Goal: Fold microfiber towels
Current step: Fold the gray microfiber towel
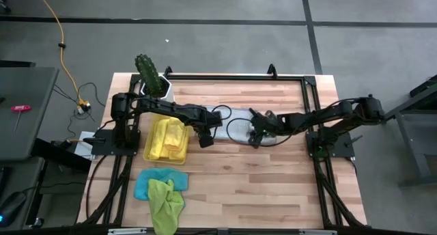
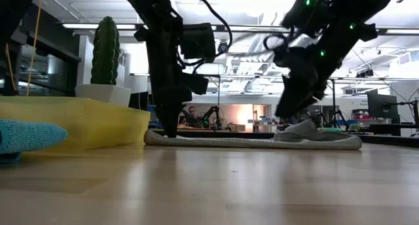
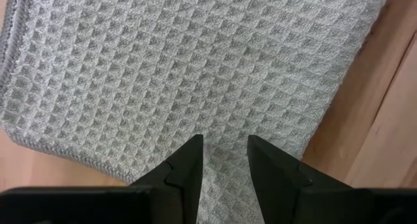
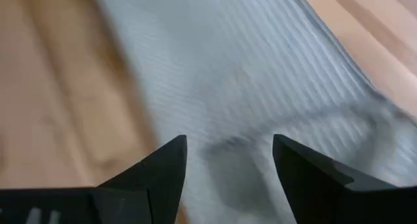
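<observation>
A grey waffle-weave towel lies flat on the wooden table between my two grippers. In the low view its right end is bunched into a low hump. My left gripper points down at the towel's left end, its fingers slightly apart. My right gripper is open and hovers just above the hump. Yellow towels lie in a yellow tray. A light blue towel and a lime green towel lie near the front left edge. My left gripper comes from above, pointing down, with its fingertips down at the level of the grey towel's left end. I cannot tell whether they touch the cloth. The towel lies flat on the table there.
A potted cactus stands at the far left, behind the tray. A black frame runs along the table's far edge and sides. Bare wood lies at the front right.
</observation>
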Robot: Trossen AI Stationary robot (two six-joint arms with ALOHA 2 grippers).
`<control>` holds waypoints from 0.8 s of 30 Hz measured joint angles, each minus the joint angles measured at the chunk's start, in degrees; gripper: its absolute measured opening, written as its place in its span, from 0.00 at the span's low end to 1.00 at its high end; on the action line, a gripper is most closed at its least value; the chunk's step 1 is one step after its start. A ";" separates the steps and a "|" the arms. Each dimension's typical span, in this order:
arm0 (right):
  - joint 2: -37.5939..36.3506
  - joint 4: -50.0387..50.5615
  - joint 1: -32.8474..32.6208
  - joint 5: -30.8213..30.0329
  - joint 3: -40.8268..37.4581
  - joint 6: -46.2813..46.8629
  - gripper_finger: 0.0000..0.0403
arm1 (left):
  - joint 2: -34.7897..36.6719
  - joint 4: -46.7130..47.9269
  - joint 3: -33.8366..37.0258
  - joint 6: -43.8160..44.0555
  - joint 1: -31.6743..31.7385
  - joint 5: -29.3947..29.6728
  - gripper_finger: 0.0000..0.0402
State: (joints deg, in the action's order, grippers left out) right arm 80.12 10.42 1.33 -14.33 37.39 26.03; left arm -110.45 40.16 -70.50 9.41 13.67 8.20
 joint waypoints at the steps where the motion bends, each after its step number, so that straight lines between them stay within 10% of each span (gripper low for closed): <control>1: -0.38 -1.23 -0.15 0.65 0.00 -1.26 0.55 | 0.00 -0.03 0.00 0.02 0.00 0.01 0.28; 7: -3.34 2.39 -0.25 -4.57 0.00 1.21 0.55 | 0.02 -0.15 0.00 0.02 -0.02 -0.02 0.28; 24: -3.24 11.39 -1.04 8.92 -0.02 2.95 0.55 | 0.07 -0.15 0.00 -0.15 -0.09 0.01 0.28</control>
State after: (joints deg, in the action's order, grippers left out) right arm 76.88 21.81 0.29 -5.41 37.36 28.99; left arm -110.39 40.01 -70.50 9.26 13.58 8.21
